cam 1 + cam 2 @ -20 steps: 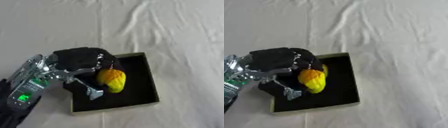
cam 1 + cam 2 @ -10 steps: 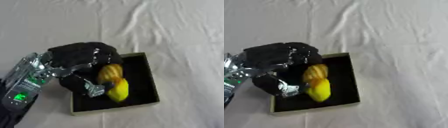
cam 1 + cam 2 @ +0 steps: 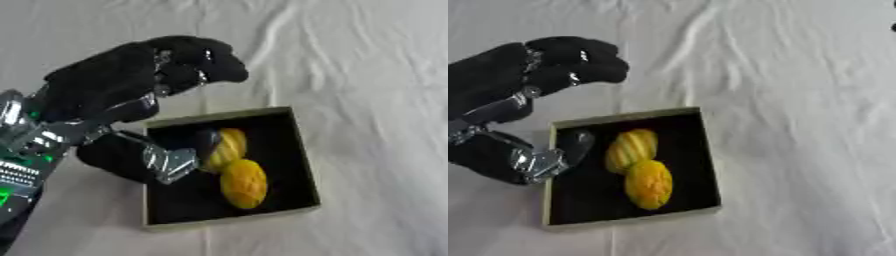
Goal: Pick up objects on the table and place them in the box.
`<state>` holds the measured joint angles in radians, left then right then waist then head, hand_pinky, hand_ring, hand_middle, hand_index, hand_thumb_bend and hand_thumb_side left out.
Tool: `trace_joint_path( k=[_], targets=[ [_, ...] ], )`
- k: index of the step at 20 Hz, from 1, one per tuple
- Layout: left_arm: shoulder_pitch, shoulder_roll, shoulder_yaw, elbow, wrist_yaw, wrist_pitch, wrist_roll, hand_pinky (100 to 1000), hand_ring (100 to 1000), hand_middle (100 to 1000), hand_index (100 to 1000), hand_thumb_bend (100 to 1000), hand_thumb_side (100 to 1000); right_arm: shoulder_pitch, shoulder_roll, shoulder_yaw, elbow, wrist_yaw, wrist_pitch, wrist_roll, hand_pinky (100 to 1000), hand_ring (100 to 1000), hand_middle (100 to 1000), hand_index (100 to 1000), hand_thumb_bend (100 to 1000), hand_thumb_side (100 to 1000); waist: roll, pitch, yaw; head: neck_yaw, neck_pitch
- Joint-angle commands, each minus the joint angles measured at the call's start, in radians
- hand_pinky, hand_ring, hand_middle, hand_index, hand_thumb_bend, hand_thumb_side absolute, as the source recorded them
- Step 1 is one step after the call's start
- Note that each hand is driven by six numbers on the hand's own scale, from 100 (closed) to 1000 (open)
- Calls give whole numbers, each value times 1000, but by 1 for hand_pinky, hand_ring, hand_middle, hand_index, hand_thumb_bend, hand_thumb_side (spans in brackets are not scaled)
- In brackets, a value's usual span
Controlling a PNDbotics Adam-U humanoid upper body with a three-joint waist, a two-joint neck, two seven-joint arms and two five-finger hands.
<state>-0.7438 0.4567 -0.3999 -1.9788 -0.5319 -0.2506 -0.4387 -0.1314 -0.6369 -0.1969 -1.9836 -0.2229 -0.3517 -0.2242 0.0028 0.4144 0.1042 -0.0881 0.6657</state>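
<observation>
The left hand [image 3: 131, 95] hangs above the far-left corner of the box [image 3: 627, 219], fingers [image 3: 206, 62] bent over but spread away from the thumb [image 3: 166, 160], and it has hold of nothing. Both task things lie inside the box on its black floor: a striped yellow-orange fruit [image 3: 630, 149] and a plain yellow fruit [image 3: 649, 184], touching end to end near the middle. The main risk, as I judge it, is the thumb — its tip sits low, just inside the box's left wall and close beside the striped fruit. A careless lift or sideways pull could catch the wall and drag or tip the light box, or nudge the fruit against its neighbour. The wrinkled white cloth [image 3: 367, 75] under the box may also let it slide. The right eye view shows a clear dark gap between the thumb tip and the striped fruit, where the left eye view has them overlapping, so they look apart rather than touching. The right hand just shows at the right eye view's upper right edge.
</observation>
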Motion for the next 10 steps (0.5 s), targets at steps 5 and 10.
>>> trace_joint_path(
  k=[5, 10],
  targets=[
    [15, -23, 129, -21, 114, -9, 99, 924, 910, 838, 911, 100, 658, -2, -11, -23, -16, 7, -3, -8, 938, 800, 503, 758, 100, 568, -7, -25, 3, -10, -20],
    [68, 37, 269, -21, 370, -31, 456, 898, 870, 810, 867, 100, 596, -2, -9, -31, -16, 11, -15, -21, 936, 799, 504, 759, 100, 564, -13, -23, 6, -25, -27]
  ],
)
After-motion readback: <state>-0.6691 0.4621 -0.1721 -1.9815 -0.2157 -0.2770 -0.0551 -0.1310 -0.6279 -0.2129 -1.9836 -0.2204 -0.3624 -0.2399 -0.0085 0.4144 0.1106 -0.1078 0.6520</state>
